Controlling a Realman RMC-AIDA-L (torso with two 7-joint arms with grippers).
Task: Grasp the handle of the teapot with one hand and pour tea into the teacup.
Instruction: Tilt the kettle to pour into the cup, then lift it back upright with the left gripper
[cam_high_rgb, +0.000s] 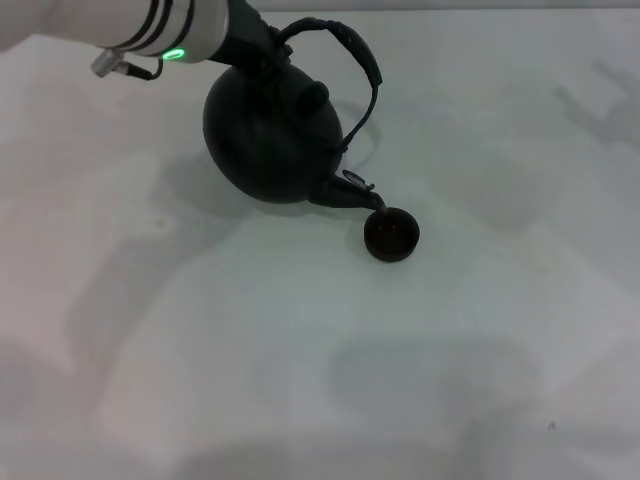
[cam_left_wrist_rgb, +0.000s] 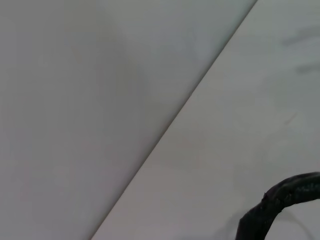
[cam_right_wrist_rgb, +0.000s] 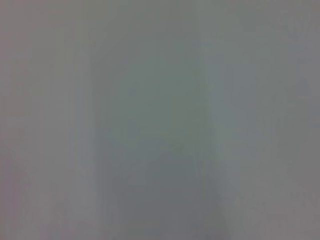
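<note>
Pouring tea into the cup

My left gripper holds the teapot by its handle near the desk's far edge, spout over the teacup; next I level the pot.

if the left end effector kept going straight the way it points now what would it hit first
It is already at the dark wrapped arched handle; straight on, it would probably meet the round black teapot, tilted with its spout over the small dark teacup. Depth is unclear from the head view.
</note>
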